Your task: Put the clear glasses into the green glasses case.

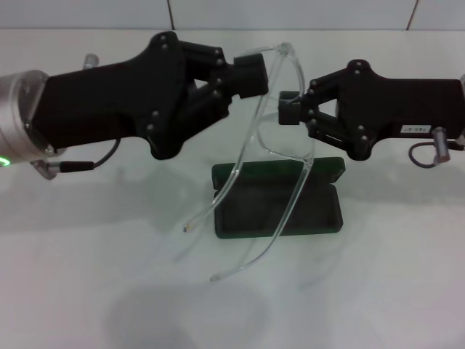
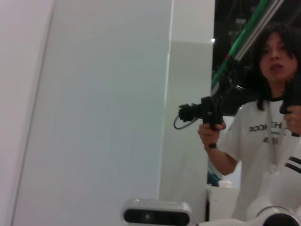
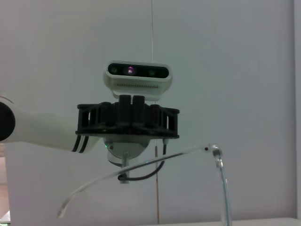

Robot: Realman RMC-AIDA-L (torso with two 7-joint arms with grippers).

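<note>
Clear glasses (image 1: 280,138) are held in the air by the right gripper, above the open green glasses case (image 1: 280,200), arms unfolded and hanging towards the bench's near edge. The left gripper (image 1: 256,75) is closed on nothing, clear of the glasses; the right gripper (image 1: 290,107) is closed on the middle of the front. Folding appears to be in hand. Next, the arms must be folded in, then the glasses lowered level into the case.
</note>
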